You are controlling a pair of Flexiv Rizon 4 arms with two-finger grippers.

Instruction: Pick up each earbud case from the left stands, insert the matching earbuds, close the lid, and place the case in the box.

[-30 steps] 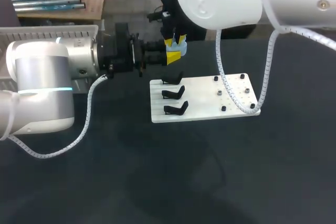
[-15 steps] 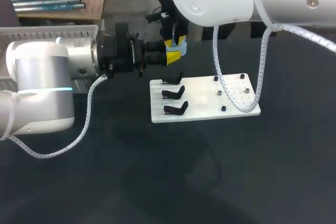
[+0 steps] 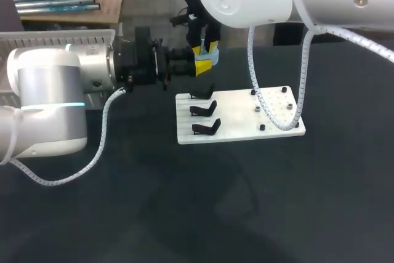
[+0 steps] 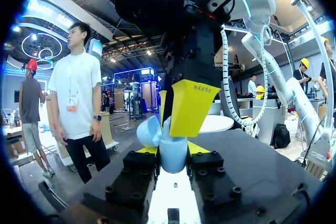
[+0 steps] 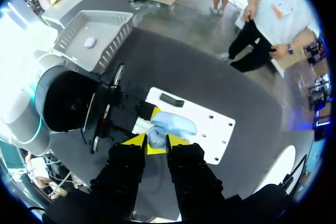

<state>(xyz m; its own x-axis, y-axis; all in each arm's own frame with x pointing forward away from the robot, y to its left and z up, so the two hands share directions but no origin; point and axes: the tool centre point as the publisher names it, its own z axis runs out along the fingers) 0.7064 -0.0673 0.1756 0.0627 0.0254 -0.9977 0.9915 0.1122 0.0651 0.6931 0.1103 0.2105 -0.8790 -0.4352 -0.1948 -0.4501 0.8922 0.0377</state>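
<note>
A light blue earbud case (image 4: 173, 157) with its lid (image 4: 148, 129) swung open sits between the fingers of my left gripper (image 4: 173, 149), which is shut on it. In the head view this case (image 3: 209, 61) hangs just behind the white plate (image 3: 237, 118), held by the left gripper (image 3: 198, 66). My right gripper (image 3: 205, 48) comes down from above, its yellow fingertips (image 4: 191, 106) right at the case's open mouth. Seen from the right wrist, the right gripper (image 5: 157, 142) stands narrowly open over the case (image 5: 174, 124). A light blue earbud shows between its tips.
Three black stands (image 3: 203, 111) on the plate's left side carry nothing. Small black pegs (image 3: 258, 109) dot its right side. A grey basket (image 5: 102, 24) beyond my left arm holds another pale case (image 5: 89, 41). The dark table (image 3: 246, 201) spreads in front.
My right arm has shifted a little left and its yellow tips have spread a bit over the case. The left arm and the case have kept still.
</note>
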